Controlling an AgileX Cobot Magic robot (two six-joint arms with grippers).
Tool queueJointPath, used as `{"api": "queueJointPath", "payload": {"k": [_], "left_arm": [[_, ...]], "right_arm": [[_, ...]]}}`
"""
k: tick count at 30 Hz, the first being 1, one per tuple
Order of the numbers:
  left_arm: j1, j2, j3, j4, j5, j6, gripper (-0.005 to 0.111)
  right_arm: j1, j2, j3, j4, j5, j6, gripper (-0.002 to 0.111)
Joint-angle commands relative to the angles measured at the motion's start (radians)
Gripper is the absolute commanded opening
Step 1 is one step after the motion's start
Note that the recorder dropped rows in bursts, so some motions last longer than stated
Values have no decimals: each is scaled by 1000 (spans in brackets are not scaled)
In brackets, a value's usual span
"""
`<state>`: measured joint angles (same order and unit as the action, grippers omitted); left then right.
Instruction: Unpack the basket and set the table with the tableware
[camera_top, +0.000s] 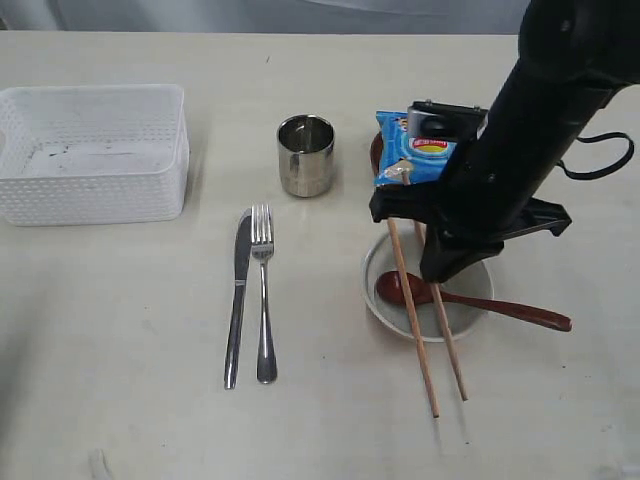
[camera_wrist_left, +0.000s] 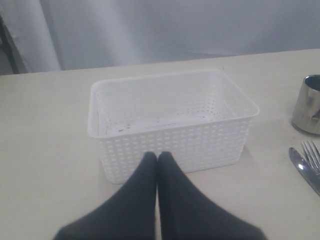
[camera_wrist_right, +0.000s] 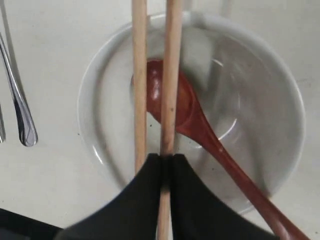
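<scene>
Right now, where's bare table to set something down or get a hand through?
Widest bare table: exterior view's lower left, bordered by the basket and the knife. A narrower lane runs between the fork and the bowl. The strip between basket and cup is free. Crowded: the bowl, with spoon, chopsticks, chip bag and the right gripper shut on the chopsticks.

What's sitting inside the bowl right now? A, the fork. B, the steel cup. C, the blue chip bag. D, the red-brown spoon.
D: the spoon lies with its head down in the bowl and its handle running out over the rim.
</scene>
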<state>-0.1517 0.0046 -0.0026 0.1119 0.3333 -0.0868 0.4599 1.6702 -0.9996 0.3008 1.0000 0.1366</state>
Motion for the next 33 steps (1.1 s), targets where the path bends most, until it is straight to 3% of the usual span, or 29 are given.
{"api": "queueJointPath", "payload": {"k": [1, 21, 33], "left_arm": [[3, -5, 3, -3, -7, 2, 0], [3, -5, 3, -3, -7, 2, 0], [3, -5, 3, -3, -7, 2, 0]], "right_arm": [[0, 1, 1, 6, -43, 31, 0], [0, -3, 38, 8, -115, 42, 0], [0, 1, 36, 11, -69, 42, 0]]}}
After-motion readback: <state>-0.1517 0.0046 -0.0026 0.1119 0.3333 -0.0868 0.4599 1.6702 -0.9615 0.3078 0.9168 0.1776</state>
